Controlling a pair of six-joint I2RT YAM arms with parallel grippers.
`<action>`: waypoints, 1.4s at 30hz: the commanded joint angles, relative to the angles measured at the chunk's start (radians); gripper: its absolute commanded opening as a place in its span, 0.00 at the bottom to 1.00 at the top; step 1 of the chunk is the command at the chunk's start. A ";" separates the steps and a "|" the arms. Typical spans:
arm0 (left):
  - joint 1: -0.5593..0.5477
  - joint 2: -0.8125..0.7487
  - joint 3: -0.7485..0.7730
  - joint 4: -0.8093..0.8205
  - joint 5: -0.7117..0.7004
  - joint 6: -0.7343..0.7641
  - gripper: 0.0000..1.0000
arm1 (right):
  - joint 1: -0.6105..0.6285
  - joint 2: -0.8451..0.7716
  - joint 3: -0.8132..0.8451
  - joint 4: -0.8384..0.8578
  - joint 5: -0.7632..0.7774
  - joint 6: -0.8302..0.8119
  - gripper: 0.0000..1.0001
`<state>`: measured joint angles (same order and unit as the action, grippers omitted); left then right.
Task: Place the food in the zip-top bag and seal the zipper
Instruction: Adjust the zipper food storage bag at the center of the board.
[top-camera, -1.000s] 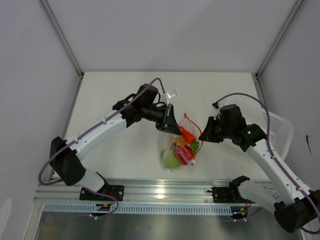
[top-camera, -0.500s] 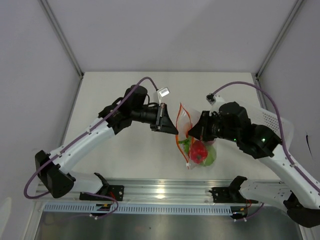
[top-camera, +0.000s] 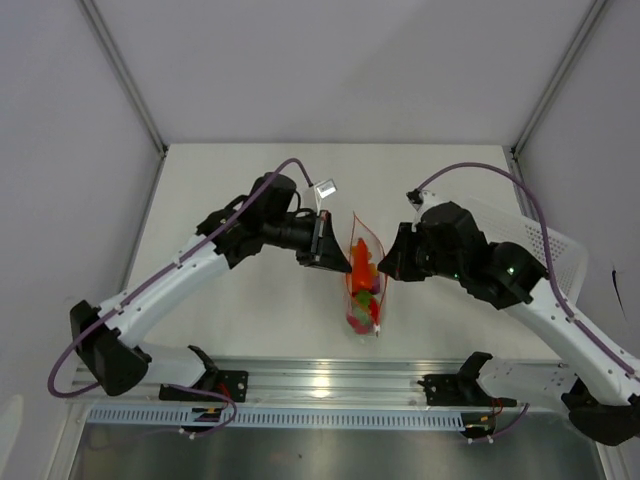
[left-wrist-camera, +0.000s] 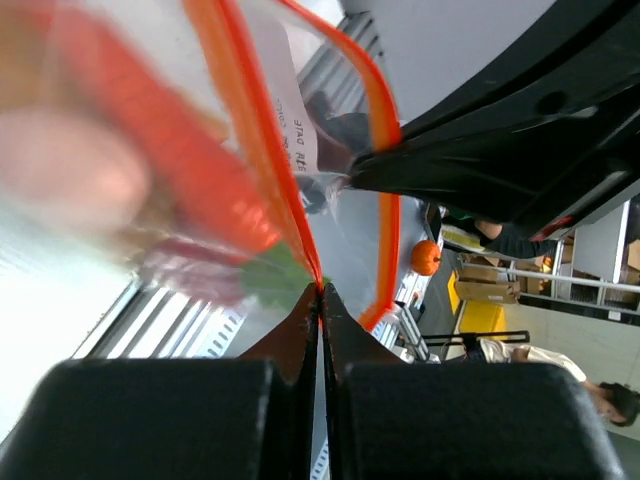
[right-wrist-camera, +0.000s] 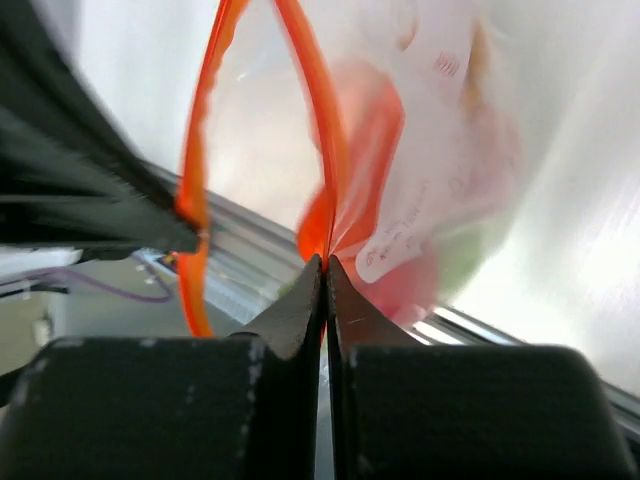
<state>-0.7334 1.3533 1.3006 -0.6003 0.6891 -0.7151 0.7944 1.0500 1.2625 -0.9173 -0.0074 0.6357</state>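
The clear zip-top bag (top-camera: 368, 295) hangs above the table between my two grippers, edge-on to the top camera. Its red-orange zipper (top-camera: 378, 262) stands parted in a loop, one lip in each gripper. My left gripper (top-camera: 346, 268) is shut on the left lip, with the strip (left-wrist-camera: 262, 170) pinched at its tips (left-wrist-camera: 320, 290). My right gripper (top-camera: 383, 270) is shut on the other lip (right-wrist-camera: 322, 150) at its tips (right-wrist-camera: 323, 260). The food (top-camera: 362, 272) lies inside the bag: an orange-red piece on top, a green one (top-camera: 369, 287) and a pink one (top-camera: 357, 316) below.
A white perforated basket (top-camera: 548, 250) stands at the table's right edge behind my right arm. The metal rail (top-camera: 320, 380) carrying the arm bases runs along the near edge, just below the hanging bag.
The bag has come up higher and turned edge-on. Both grippers have risen with it, and the food has settled lower in the bag.
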 joint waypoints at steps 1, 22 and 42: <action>-0.001 -0.075 0.023 0.013 0.041 -0.006 0.01 | 0.051 -0.047 0.090 -0.045 0.090 0.016 0.00; 0.009 -0.072 0.005 0.030 -0.017 -0.027 0.01 | -0.086 0.025 0.001 0.011 -0.019 -0.096 0.00; 0.008 -0.221 -0.330 0.298 -0.149 -0.348 0.00 | -0.202 0.140 0.005 0.132 -0.232 -0.249 0.26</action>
<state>-0.7280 1.1587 1.0016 -0.4065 0.5793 -0.9810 0.6018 1.2137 1.3006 -0.8890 -0.1799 0.4267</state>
